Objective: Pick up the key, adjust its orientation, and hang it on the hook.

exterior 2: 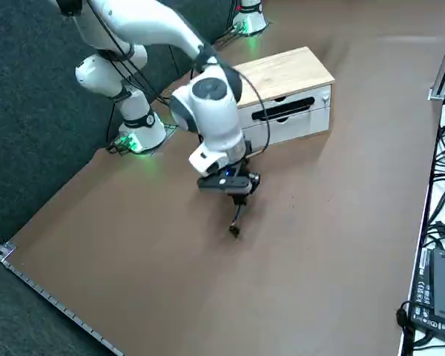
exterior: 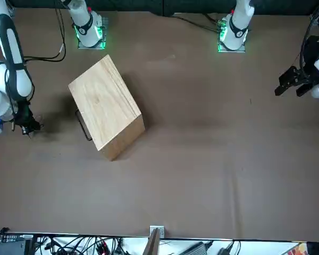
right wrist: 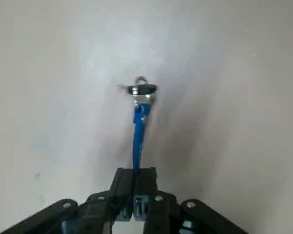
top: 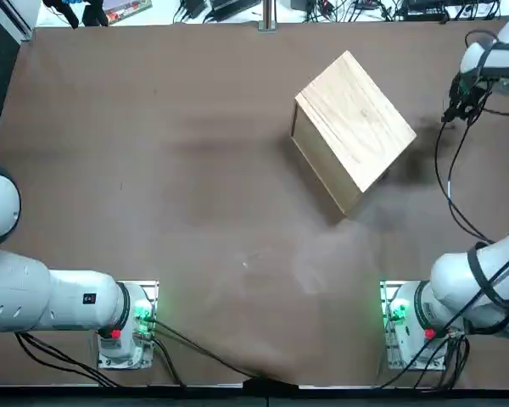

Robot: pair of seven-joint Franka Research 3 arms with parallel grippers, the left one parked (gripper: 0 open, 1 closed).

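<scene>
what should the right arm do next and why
Probably swing the right gripper toward the drawer side of the wooden box, keeping its grip. The wrist view shows the fingers closed on a blue strap with a metal ring at its end, held out past the fingertips, and the gripper hangs beside the box. I cannot make out the hook.

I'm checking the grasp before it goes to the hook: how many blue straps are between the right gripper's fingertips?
1: a blue strap, pinched in the right gripper, its clasp end sticking out. A part between the fingers is visible.
</scene>
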